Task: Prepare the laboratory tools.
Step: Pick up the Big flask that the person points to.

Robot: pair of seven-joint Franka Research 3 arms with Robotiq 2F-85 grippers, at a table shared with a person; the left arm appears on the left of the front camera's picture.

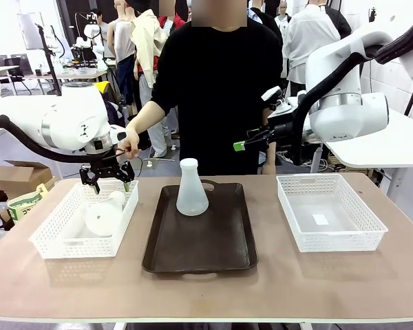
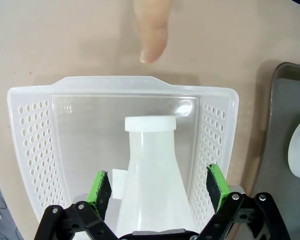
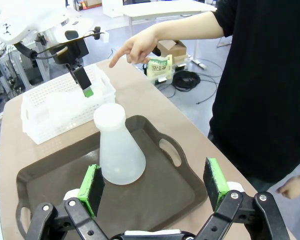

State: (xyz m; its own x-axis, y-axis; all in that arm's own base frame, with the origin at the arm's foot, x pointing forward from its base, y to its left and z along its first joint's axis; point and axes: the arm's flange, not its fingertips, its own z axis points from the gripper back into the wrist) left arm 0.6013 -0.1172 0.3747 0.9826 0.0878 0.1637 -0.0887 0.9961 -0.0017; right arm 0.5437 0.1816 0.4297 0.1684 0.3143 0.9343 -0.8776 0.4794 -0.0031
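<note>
Brown tray (image 1: 213,254) mid-table, upright flask (image 1: 191,189) at its far end. Left basket (image 1: 55,240) has a second flask (image 1: 104,214) lying inside, my left gripper (image 1: 111,184) spread wide just above it. My right gripper (image 3: 153,182) is wide too, raised past the tray's far right.

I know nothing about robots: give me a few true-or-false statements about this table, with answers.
1. An upright flask stands on the tray. True.
2. The right gripper grips a flask. False: it is open, holding nothing.
3. A second flask lies in the left basket. True.
4. The person's hand grips the upright flask. False: it points toward the left basket.
</note>
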